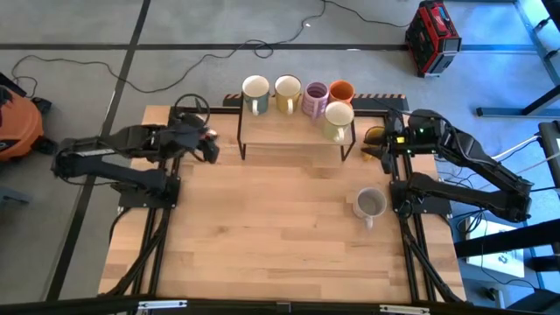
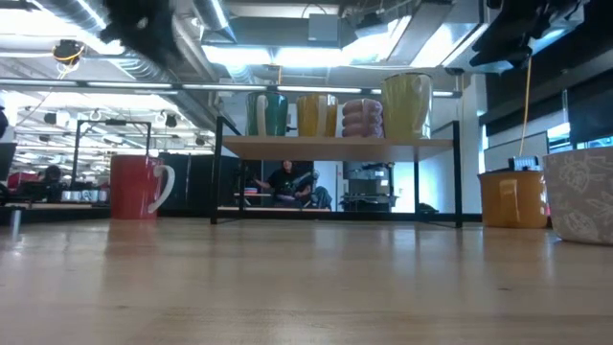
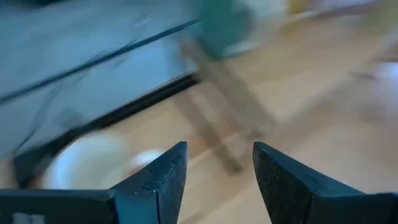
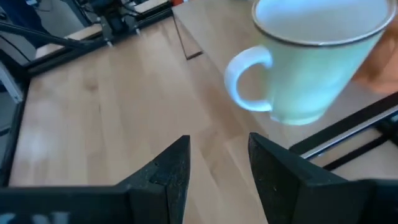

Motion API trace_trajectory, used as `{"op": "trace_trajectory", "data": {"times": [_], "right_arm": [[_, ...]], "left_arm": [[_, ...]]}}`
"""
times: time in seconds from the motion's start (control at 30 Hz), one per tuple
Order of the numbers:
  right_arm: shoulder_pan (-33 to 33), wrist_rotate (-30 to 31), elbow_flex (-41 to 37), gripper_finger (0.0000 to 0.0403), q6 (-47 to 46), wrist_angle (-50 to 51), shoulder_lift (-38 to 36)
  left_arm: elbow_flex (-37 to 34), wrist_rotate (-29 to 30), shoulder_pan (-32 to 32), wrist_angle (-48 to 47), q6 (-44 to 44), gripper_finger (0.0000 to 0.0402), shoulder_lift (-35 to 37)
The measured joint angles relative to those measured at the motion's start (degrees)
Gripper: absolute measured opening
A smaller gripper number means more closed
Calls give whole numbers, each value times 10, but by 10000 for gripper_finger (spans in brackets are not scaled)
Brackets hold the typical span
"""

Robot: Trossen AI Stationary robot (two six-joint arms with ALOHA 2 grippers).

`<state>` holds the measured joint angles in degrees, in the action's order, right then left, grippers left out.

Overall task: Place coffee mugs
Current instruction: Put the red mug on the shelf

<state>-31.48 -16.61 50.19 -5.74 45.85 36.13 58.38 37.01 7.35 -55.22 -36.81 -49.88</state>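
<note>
On the shelf (image 1: 293, 133) at the table's (image 1: 280, 227) far edge: five mugs, teal one (image 1: 255, 94), yellow one (image 1: 287, 93), purple one (image 1: 314, 99) and orange one (image 1: 340, 92) in a back row, cream mug (image 1: 338, 121) in front at the shelf's right end. Grey mug (image 1: 369, 205) sits on the table near the right edge. A red mug (image 2: 134, 186) stands near the shelf's left end, mustard mug (image 2: 512, 197) near its right end.

Risks:
- Cream mug sits close to the shelf's front edge; a nudge from the right hand likely tips it off.
- Left hand is near the shelf's left post; a swing could clip the post or the red mug.

Pose:
- Left hand (image 3: 214, 180): fingers apart, empty, high by the shelf's left end, arm reaching in from the left edge.
- Right hand (image 4: 214, 171): fingers apart, empty, just beside the shelf's right end, aimed past the cream mug.
</note>
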Motion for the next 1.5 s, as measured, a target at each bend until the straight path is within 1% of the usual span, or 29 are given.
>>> {"op": "trace_trajectory", "data": {"times": [0.07,0.1,0.2,0.27,0.4,0.53,0.73,0.9,1.07,1.23,1.33,1.5], "right_arm": [[0,-24,0,152,-3,8,0],[0,-35,0,152,0,14,0],[0,-46,0,152,18,27,0],[0,-46,0,152,38,34,0],[0,-43,0,152,75,41,0],[0,-39,0,152,101,41,0],[0,-10,0,152,106,41,1],[0,-8,0,152,106,57,1],[0,-2,0,152,106,67,1],[0,12,0,152,108,67,1],[0,12,0,152,108,67,1],[0,12,0,152,108,67,1]], "left_arm": [[-10,8,39,-37,-55,179,-4],[-16,0,60,-47,-71,179,-7],[-30,-59,124,-48,-76,179,-20],[-32,-88,165,-49,-76,179,-37],[-32,-129,237,-47,-53,179,-79],[-33,-176,305,-46,-7,179,-128],[-33,-224,385,-18,56,179,-191],[-33,-267,417,-21,117,179,-229],[-33,-271,427,-19,143,179,-251],[-33,-271,427,-22,198,175,-283],[-33,-273,422,-36,214,154,-295],[-33,-276,419,-39,251,88,-301]]}}
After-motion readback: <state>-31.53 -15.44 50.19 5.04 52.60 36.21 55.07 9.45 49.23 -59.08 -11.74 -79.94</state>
